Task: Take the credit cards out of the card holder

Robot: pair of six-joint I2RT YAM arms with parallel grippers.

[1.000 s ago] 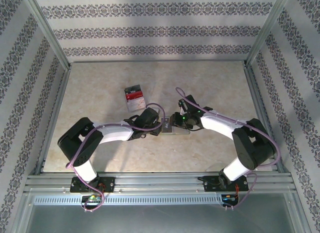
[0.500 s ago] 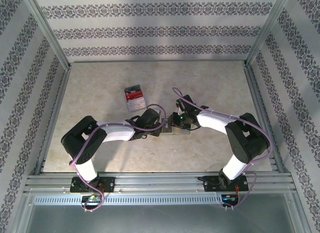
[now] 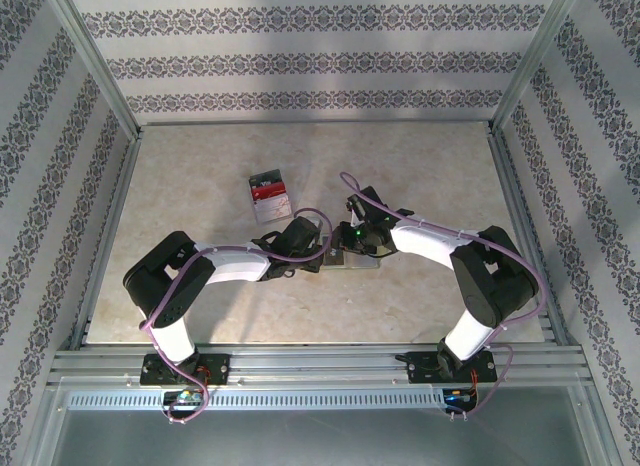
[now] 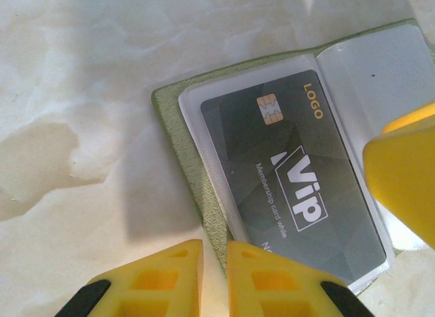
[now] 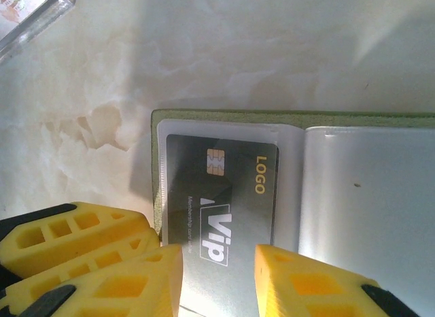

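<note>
Now finds the right elbow [image 3: 495, 276] tucked further inward over the desk [image 3: 200, 166] than a second ago. Puts the left gripper [image 4: 215, 249] at the nine o'clock edge of the card holder [image 4: 380, 65], narrowed to a slit, pressed almost together and apparently nipping the olive border [image 4: 166, 116]. Puts the right gripper [image 5: 219, 259] in from about one o'clock, narrower than before yet spread, straddling the near end of the dark card [image 5: 224, 188] without visibly touching it. Shows that card fully seated in its clear pocket [image 4: 194, 113], holder lying open and flat. Suggests the pull as the step in hand: holder pinned, card next to be pinched and slid out. Leaves the credit cards [image 3: 270, 194] already out farther off, at ten o'clock from the holder, well apart from both grippers.
</note>
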